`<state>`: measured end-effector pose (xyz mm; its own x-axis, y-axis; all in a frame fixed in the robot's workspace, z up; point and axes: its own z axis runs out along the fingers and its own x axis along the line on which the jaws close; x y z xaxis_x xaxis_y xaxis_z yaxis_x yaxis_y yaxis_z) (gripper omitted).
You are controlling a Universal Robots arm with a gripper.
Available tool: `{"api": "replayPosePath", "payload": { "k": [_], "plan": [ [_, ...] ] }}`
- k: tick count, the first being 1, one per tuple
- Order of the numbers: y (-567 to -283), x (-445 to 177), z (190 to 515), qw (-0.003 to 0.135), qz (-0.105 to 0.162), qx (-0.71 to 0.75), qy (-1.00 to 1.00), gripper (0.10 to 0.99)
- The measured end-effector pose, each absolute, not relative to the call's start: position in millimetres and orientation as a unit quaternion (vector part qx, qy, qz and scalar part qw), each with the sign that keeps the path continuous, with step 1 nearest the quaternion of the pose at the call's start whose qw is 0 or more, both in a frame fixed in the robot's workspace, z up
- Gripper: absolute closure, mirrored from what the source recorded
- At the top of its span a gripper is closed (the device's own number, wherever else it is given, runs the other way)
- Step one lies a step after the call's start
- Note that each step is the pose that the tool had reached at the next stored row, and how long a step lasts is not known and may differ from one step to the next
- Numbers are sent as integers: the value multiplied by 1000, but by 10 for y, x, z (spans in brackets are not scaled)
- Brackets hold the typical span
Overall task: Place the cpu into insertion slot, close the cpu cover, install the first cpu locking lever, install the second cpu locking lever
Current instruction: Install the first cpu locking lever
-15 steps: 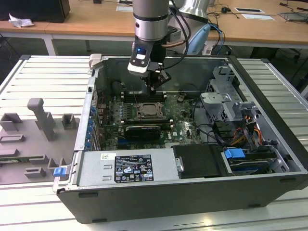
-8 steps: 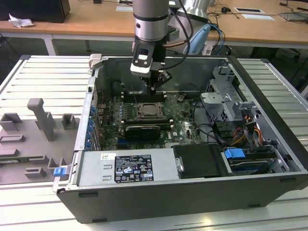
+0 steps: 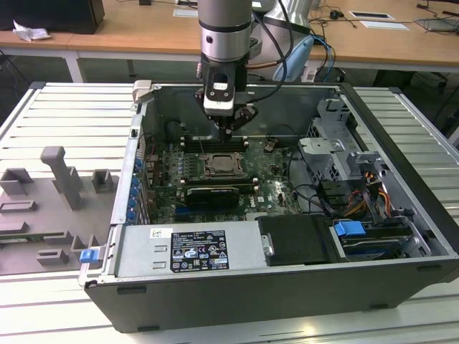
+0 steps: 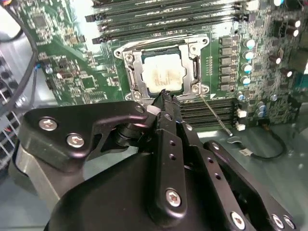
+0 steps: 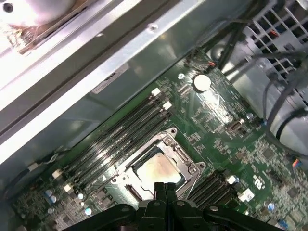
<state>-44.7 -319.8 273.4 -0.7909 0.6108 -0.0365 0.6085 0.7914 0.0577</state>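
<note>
Evidently lever stage: cpu [image 4: 162,76] lies beneath the shut cpu cover [image 4: 135,72]; gripper [image 4: 163,94], fingers together and empty, hovers at the cover's edge; unlatched locking lever [image 4: 216,117] likely needs precise pressing.

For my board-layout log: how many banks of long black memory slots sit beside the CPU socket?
2. One bank lies along one side of the cpu; the other bank lies on the opposite side, partly hidden behind the hand.

exterior view: high, wide on case [image 3: 287,304] | both wrist views: close over cpu [image 4: 162,77] [image 5: 155,171]
</note>
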Motion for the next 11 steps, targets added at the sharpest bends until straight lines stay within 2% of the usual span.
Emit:
{"api": "replayPosePath", "payload": {
  "k": [6,11],
  "plan": [
    [-3198,-447,2734,24,24,224,974,980],
    [-3198,-447,2734,24,25,197,980,980]
  ]
}}
